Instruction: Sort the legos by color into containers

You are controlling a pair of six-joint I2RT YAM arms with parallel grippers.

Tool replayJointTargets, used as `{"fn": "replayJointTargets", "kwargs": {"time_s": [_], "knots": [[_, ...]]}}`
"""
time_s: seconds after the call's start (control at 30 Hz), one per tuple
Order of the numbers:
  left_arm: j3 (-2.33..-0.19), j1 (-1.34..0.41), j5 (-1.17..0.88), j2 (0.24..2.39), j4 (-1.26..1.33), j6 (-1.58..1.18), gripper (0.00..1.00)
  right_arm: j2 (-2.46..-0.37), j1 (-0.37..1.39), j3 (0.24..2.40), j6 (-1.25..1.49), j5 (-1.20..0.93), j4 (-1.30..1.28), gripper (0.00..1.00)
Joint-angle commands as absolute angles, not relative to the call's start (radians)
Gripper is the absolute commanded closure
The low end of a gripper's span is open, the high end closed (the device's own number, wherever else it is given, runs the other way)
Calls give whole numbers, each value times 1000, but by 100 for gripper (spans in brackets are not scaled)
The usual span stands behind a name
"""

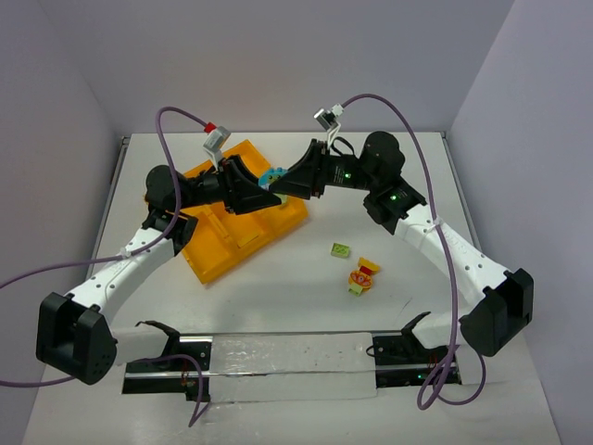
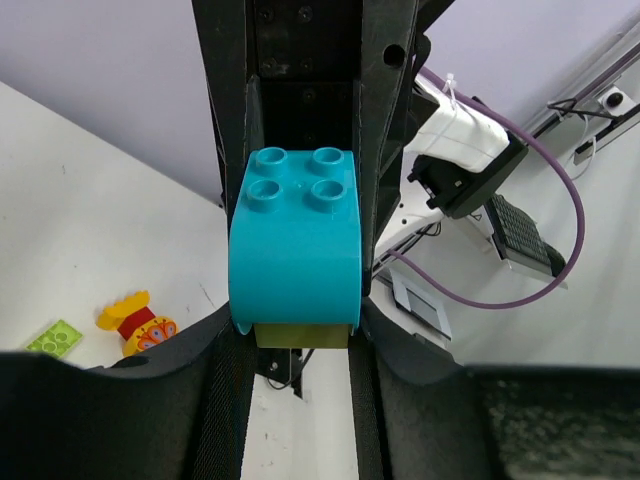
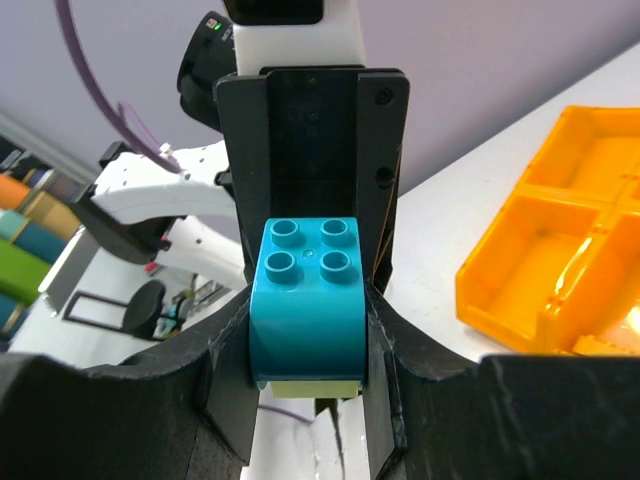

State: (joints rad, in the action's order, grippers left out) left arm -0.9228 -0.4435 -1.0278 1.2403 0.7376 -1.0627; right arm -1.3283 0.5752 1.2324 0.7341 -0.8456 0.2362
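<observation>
centrally, toward the overhead frame's upper middle, a teal studded plastic brick (image 1: 271,177) was pinched by the left gripper (image 2: 298,290) and the right gripper (image 3: 308,320) alike, above the orange-yellow plastic tray (image 1: 220,256).

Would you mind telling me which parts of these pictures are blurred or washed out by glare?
Left wrist view: teal brick sharp, the near fingers along the bottom blurred. Right wrist view: same, plus glare bleaching the tray at the lower right. Top view: evenly lit, soft shadows only.
</observation>
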Motion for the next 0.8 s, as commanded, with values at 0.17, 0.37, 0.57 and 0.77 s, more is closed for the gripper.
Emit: {"fn": "replayJointTargets", "kwargs": {"time_s": [0.17,0.37,0.57,0.77], "knots": [[-953,-453,-999,1223,721,-1002,100,-1311,580,1247,790,-784,317,100],[-889,-456,-1005,1209,743,-1008,100,-1298,547,1246,863,-696,355,100],[-849,-457,-1001,1199,747,-1006,100,-1314,522,1250,945,-654,441,100],[-842,-458,-1005,1212,717,-994,100,-1314,509,1255,965,-603,461,100]]}}
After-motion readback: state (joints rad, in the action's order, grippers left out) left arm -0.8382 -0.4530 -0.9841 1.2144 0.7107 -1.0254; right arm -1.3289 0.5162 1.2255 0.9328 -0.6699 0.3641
